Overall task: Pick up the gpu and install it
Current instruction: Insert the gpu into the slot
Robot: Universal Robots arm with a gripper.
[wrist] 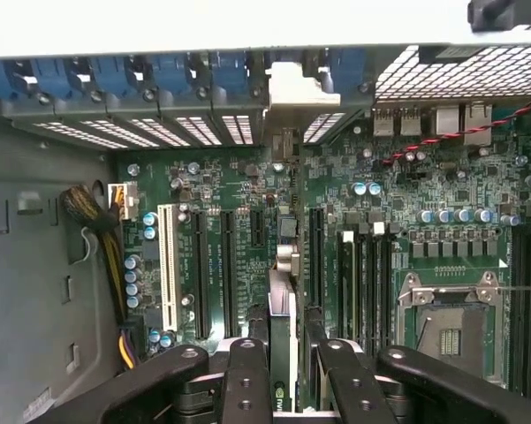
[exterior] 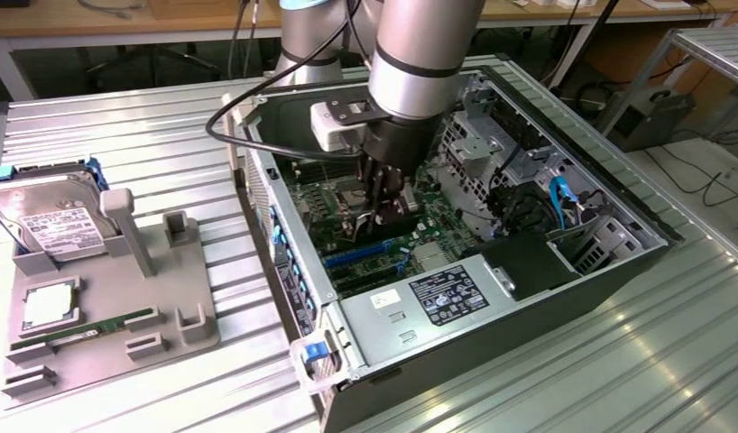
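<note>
Inside open computer case [exterior: 610,271], gpu [wrist: 283,336] hand-held [wrist: 281,371]

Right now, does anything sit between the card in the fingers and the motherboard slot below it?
Nothing visible does. The thin dark GPU card, held edge-on, stands directly over a black expansion slot on the green motherboard.

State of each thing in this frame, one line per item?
Thin dark GPU card with silver end bracket: held edge-on, lowered among the motherboard slots.
Black gripper: shut on the card.
Black computer case: side open, lying flat.
Silver hard drive with white label: resting in grey holder.
Green memory stick: lying in holder.
</note>
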